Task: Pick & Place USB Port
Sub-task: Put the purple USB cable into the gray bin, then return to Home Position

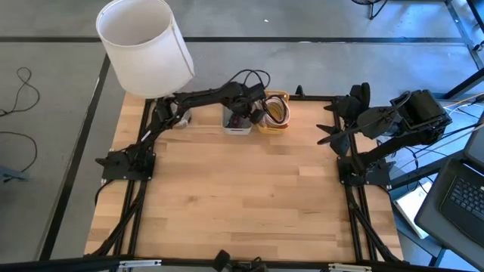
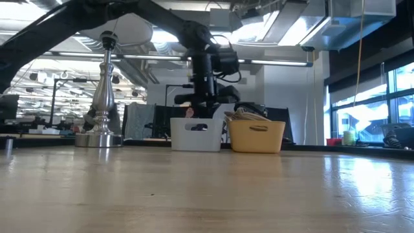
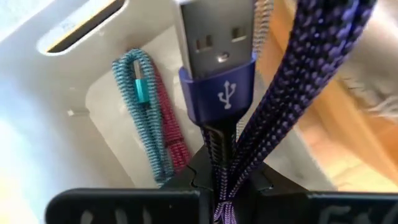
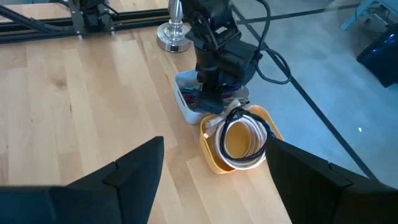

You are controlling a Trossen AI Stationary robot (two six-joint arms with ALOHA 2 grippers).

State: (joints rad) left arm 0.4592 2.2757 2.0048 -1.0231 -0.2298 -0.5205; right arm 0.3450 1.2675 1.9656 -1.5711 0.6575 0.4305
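holding a purple braided usb cable (image 3: 267, 112) pinched between its nearly closed fingers, the left tool (image 3: 225, 186) hangs over the white bin (image 1: 237, 125) at the far edge of the worktop (image 1: 242, 196), with the cable's usb-a plug (image 3: 214, 43) standing up in front of the wrist camera and the bin's floor right behind it. a teal coiled cable (image 3: 142, 112) and a red one (image 3: 173, 134) already lie in that bin. the main risk, as i judge it, is the loose braid: it loops up and over beside the fingers, so on release part of it could drape across the bin's wall or spill toward the yellow bin (image 1: 274, 113), which touches the white one and holds a coil of pale cable (image 4: 241, 142). a grip this thin could also let the cable slip or twist early. room is tight there: the two bins sit close to the worktop's far rim, a lamp base (image 2: 98, 137) stands just beside them, and a white lampshade (image 1: 144, 45) hangs over that corner. the near half of the worktop is free of things. the right tool (image 4: 214, 177), fingers spread wide and holding nothing, waits at the right edge, well apart from the bins.
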